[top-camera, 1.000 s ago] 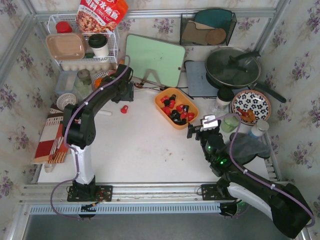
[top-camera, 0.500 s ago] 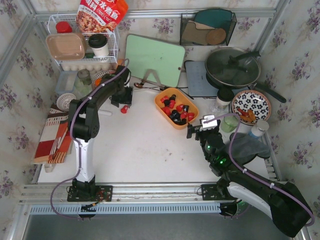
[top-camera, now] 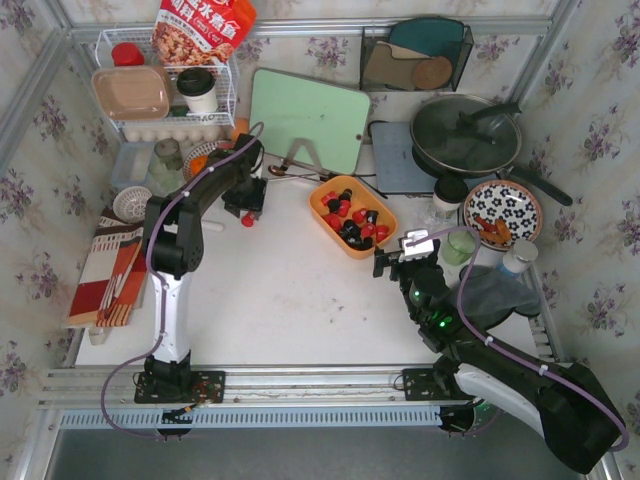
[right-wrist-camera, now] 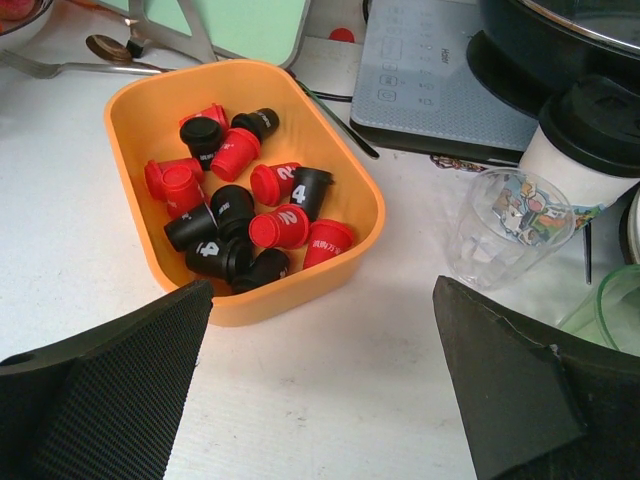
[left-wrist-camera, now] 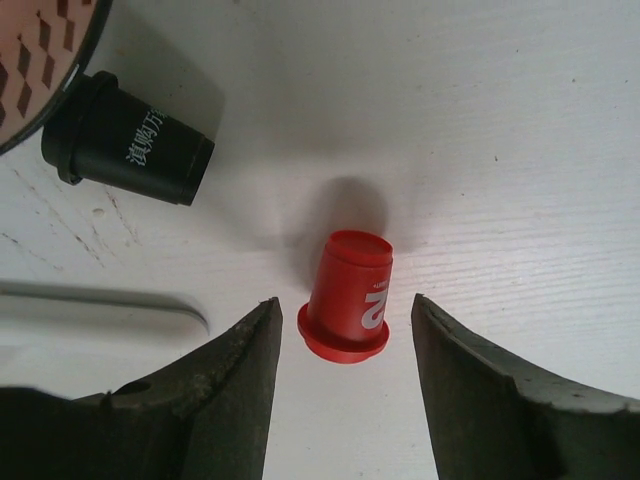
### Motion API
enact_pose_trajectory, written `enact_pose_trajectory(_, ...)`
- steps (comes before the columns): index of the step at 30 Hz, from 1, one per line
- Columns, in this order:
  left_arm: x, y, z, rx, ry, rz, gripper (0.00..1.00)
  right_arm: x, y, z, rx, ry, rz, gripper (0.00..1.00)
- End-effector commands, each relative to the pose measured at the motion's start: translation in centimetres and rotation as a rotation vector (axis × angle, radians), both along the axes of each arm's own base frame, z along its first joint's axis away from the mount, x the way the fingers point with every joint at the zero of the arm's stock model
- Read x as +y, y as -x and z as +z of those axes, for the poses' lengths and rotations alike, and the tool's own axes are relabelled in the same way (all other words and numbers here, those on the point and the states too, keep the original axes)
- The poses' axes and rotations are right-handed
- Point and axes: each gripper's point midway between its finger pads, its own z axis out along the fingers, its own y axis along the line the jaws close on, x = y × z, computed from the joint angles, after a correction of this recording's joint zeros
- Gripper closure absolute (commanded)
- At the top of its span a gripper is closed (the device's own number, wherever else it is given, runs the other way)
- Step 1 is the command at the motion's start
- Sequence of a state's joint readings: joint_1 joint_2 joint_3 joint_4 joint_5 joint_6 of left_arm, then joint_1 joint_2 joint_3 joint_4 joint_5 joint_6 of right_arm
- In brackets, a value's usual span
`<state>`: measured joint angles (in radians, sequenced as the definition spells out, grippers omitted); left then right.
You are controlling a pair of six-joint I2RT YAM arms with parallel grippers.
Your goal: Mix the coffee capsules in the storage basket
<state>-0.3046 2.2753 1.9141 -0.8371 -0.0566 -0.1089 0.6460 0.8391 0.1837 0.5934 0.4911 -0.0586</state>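
The orange storage basket [top-camera: 388, 214] sits at mid-table and holds several red and black coffee capsules [top-camera: 352, 221]. One red capsule [top-camera: 247, 220] lies loose on the white table to its left. In the left wrist view this red capsule [left-wrist-camera: 347, 298] lies on its side between my open left gripper [left-wrist-camera: 343, 305] fingertips, not touched. A black capsule [left-wrist-camera: 128, 150] lies a little beyond it. My left gripper [top-camera: 246, 204] hovers just over the loose capsule. My right gripper [top-camera: 396, 260] is open and empty in front of the basket [right-wrist-camera: 300, 290], whose capsules [right-wrist-camera: 250, 215] show.
A green cutting board [top-camera: 308, 118], spoon [right-wrist-camera: 110, 48] and white wire rack [top-camera: 165, 90] stand behind. An induction plate [top-camera: 400, 160], a pan [top-camera: 465, 132], a patterned plate [top-camera: 502, 212], a clear glass [right-wrist-camera: 510, 225] and a lidded cup [right-wrist-camera: 580, 150] crowd the right.
My left gripper has moved down toward the loose red capsule. The right arm has not moved.
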Motion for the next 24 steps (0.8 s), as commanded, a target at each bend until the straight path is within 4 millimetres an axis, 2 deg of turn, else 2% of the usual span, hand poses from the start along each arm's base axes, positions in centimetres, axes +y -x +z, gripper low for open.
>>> enact_pose_trajectory(1, 0.38, -0.39, -0.06, -0.003, -0.023, -0.023, 0.42, 0.31, -0.21, 0.78, -0.020, -0.011, 0.009, 0.00)
enact_pose_trajectory(8, 0.21, -0.93, -0.69, 0.002, -0.025, -0.040, 0.44, 0.38, -0.22, 0.68, -0.016, -0.010, 0.012, 0.00)
enact_pose_trajectory(11, -0.01, -1.14, -0.85, 0.005, -0.017, -0.042, 0.50, 0.40, -0.22, 0.67, -0.016, -0.011, 0.013, 0.00)
enact_pose_trajectory(17, -0.38, -1.32, -0.95, 0.004, 0.000, -0.041, 0.55, 0.57, -0.22, 0.60, -0.013, -0.012, 0.021, 0.00)
enact_pose_trajectory(20, -0.34, -1.29, -0.98, 0.008, -0.002, -0.041, 0.61, 0.58, -0.23, 0.64, -0.012, -0.013, 0.020, 0.00)
enact_pose_trajectory(24, -0.56, -1.16, -0.67, 0.011, 0.011, -0.047, 0.74, 0.60, -0.22, 0.66, -0.013, -0.013, 0.022, 0.00)
